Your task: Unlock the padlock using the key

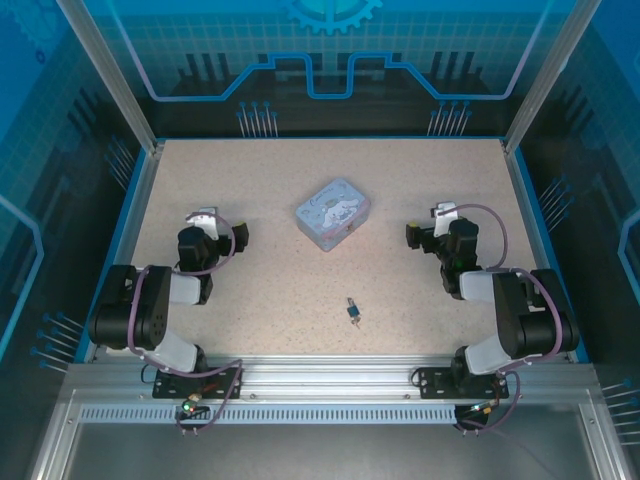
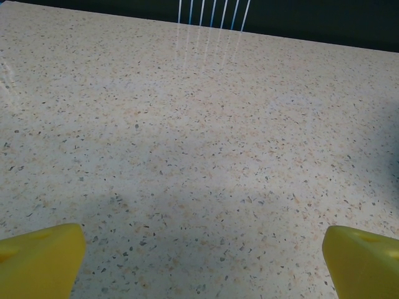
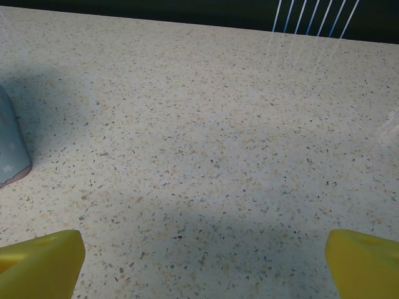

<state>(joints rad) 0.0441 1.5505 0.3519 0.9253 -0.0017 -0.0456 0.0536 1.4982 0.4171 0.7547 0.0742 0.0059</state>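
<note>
One tin box (image 1: 332, 213), one padlock (image 1: 352, 309), seemingly one tiny key (image 1: 358, 320), and two robot arms (image 1: 140, 310) (image 1: 520, 315).

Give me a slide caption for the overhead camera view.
Left gripper and right gripper open, flanking a pale blue tin; small padlock lies untouched on the table, nearer the front edge.

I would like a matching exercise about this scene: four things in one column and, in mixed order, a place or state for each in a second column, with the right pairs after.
Column A
1. padlock
2. tin box
3. left gripper
4. right gripper

Column B
a. open, a pale blue edge at the left of its wrist view
b. pale blue, near the middle of the table
c. open, bare speckled surface ahead
d. small and dark, close to the near edge

Pairs: 1-d, 2-b, 3-c, 4-a
</note>
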